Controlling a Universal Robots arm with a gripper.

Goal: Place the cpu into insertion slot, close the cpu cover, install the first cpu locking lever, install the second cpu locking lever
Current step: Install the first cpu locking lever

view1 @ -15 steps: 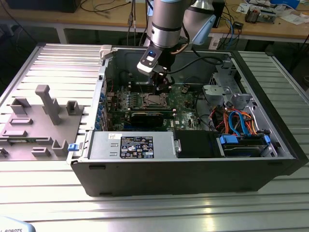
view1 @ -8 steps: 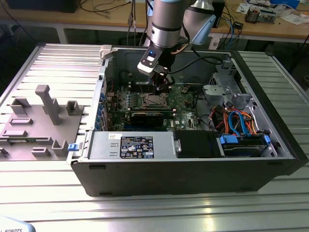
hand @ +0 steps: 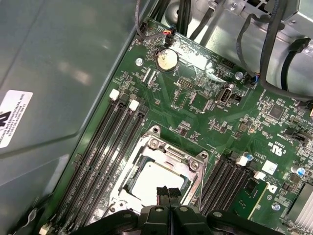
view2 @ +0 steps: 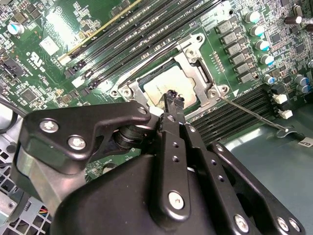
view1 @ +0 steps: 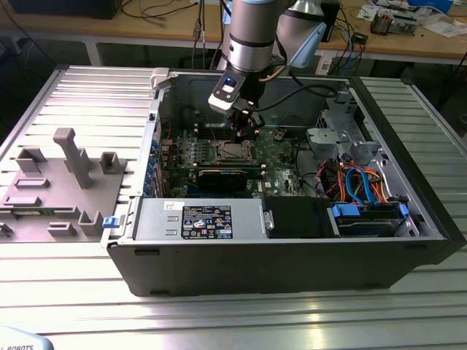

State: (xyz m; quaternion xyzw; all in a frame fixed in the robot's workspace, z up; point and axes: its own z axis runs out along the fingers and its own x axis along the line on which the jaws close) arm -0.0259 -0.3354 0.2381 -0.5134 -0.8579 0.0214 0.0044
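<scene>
The cpu [view2: 164, 84] [hand: 155, 180] lies flat in the insertion slot [view1: 232, 151] on the green motherboard, its pale metal face showing through the window of the cpu cover [view2: 195, 66] [hand: 173, 156], which lies down over it. My gripper [view2: 172, 98] [hand: 168, 192] [view1: 244, 130] hovers just above one edge of the cpu, fingertips pressed together with nothing between them. One thin wire lever [view2: 254, 115] sticks out from a socket corner across the memory slots. Another lever [view2: 156, 54] runs along the opposite side of the socket.
Long black memory slots [hand: 105, 147] flank the socket on both sides. The grey case wall [hand: 58, 73] rises close by. A labelled power supply [view1: 201, 221] and a drive bay with blue cables [view1: 361, 186] fill the case front. A grey fixture [view1: 66, 175] stands at the exterior view's left.
</scene>
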